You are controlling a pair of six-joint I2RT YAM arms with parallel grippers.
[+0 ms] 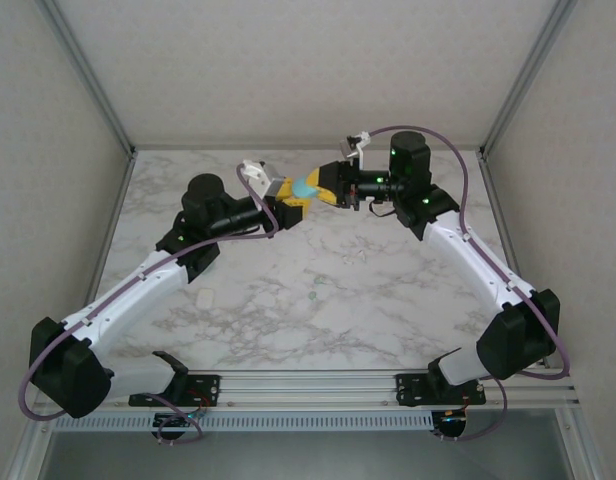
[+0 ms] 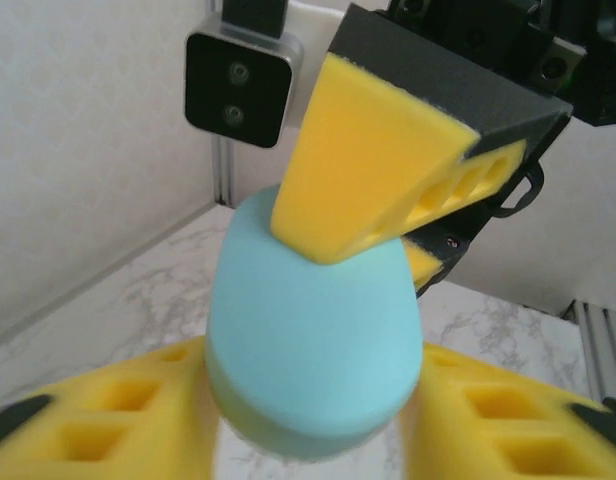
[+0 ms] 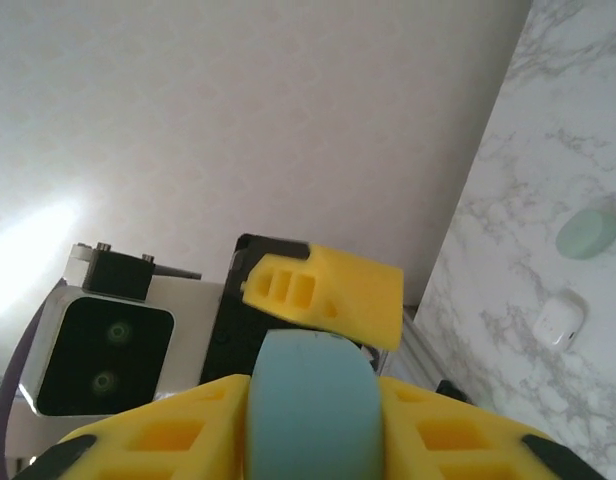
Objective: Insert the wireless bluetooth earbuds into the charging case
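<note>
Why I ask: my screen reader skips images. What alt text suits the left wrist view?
A teal charging case sits between the yellow fingers of the left gripper, while a yellow finger of the right gripper lies across its top. A marbled table and pale wall lie behind.

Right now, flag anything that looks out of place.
The teal case hangs in mid-air with the left end effector and right end effector both around it, while a mint oval object and a white case lie loose on the table.
</note>
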